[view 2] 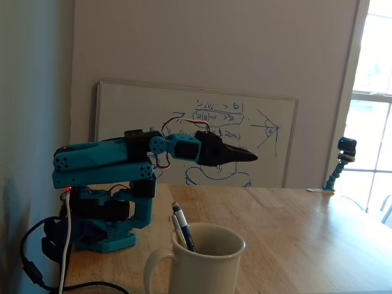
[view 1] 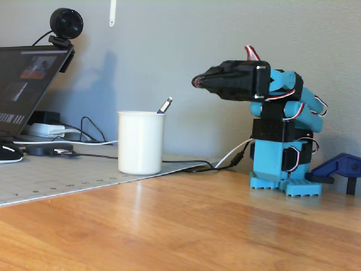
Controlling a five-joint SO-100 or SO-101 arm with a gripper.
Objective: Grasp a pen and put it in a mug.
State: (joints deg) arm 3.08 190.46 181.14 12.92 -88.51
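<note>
While the folded blue plastic arm held its black end effector (view 1: pixel 197 81) closed and empty above the wooden table (view 1: pixel 186 226), two slim pens leaned inside one smooth white ceramic mug (view 1: pixel 141 142). A black cable (view 1: pixel 189 165) trailed behind the mug; a laptop (view 1: pixel 25 84) stood nearby.

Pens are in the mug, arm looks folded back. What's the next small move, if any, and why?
Probably tipping the gripper down and drawing it back toward the base. The pens already stand tilted inside the white mug, their tips poking above the rim. The pincer looks shut and empty, raised off to the side of the mug, with the arm folded over its base. Any further reach would likely only risk bumping the mug.
</note>
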